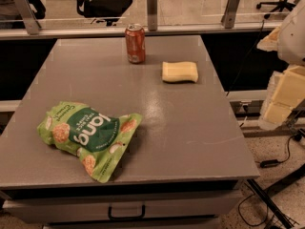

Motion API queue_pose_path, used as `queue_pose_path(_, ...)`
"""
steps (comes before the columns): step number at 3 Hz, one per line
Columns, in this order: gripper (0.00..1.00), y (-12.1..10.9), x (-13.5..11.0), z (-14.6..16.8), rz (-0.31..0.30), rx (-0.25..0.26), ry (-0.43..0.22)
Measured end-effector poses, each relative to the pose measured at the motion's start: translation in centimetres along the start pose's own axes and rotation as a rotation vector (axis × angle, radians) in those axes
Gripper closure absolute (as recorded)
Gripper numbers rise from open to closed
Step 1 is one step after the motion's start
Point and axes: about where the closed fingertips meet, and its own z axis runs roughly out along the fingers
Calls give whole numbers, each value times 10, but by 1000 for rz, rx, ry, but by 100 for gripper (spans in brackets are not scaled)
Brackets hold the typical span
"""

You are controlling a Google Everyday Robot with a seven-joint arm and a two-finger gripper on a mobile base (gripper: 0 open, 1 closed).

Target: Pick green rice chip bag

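Observation:
The green rice chip bag (88, 136) lies flat and crinkled on the front left of the grey table (190, 128), with its dark green oval and white lettering facing up. My gripper (285, 92) shows as cream-coloured parts at the right edge of the view. It is off the table's right side, well away from the bag, and holds nothing that I can see. A white part of the arm (293, 32) sits above it.
An orange soda can (135, 43) stands upright at the back middle of the table. A pale yellow sponge block (179, 72) lies to its right. A glass barrier with metal posts (151, 4) runs behind the table. Cables (279, 162) lie on the floor at the right.

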Motion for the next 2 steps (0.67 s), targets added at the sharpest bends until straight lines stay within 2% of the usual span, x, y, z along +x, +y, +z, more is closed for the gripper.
queue_pose_path(2,0,19,-73,20,-79,-61,-41)
